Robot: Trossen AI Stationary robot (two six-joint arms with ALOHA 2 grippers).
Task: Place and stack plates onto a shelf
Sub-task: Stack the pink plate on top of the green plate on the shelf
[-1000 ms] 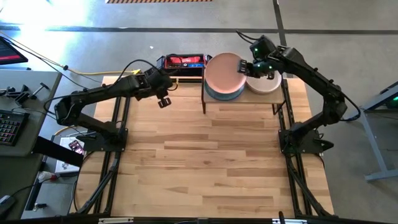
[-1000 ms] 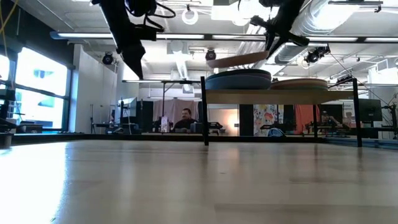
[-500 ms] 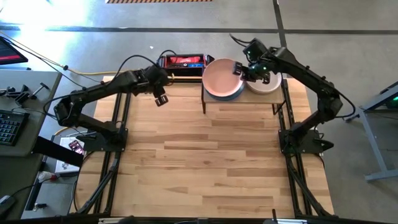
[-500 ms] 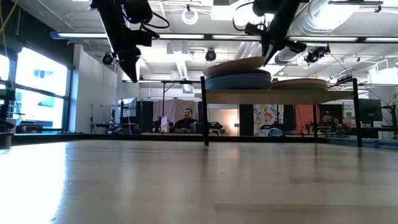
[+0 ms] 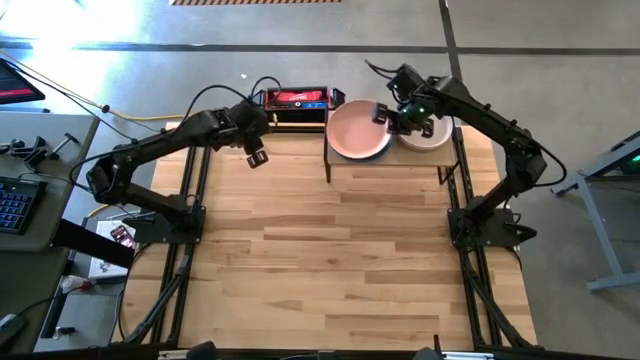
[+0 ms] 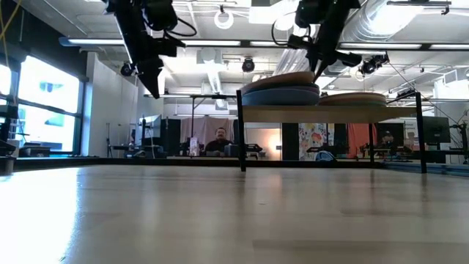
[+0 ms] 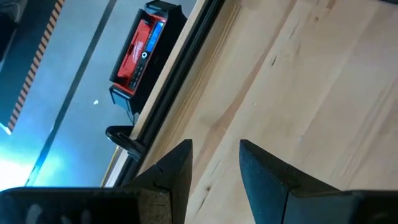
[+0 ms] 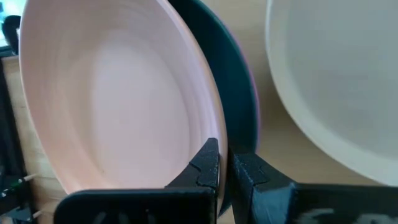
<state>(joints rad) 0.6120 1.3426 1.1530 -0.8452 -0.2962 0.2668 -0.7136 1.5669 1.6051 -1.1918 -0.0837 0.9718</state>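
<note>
A peach plate (image 5: 356,132) tops a stack that includes a dark teal plate (image 8: 239,87) on the left half of the light-wood shelf (image 5: 400,165). A beige plate (image 5: 428,136) lies on the shelf's right half. My right gripper (image 5: 384,115) is at the peach plate's right rim, shut on it. In the low view the peach plate (image 6: 278,78) rests on the stack (image 6: 281,94), its right edge slightly higher. My left gripper (image 5: 256,156) hovers open above the table's far left part, holding nothing. The other plates are partly hidden in the stack. My right gripper pinches the peach plate's rim (image 8: 216,127) on the side toward the beige plate, one finger inside the plate and one outside. The fingers come from above, slanting down from the right. The plate lies on the stack, its held edge slightly raised.
A red-and-black box (image 5: 295,100) sits beyond the table's far edge, left of the shelf. The shelf stands on thin black legs (image 6: 240,132) at the far right of the butcher-block table (image 5: 320,260). A person sits in the room behind (image 6: 220,141).
My right gripper has moved down and a little toward the far left, still shut on the peach plate. The plate, held tilted and clear above the stack, has come down onto it and levelled out. My left gripper has drifted slightly toward the far edge.
</note>
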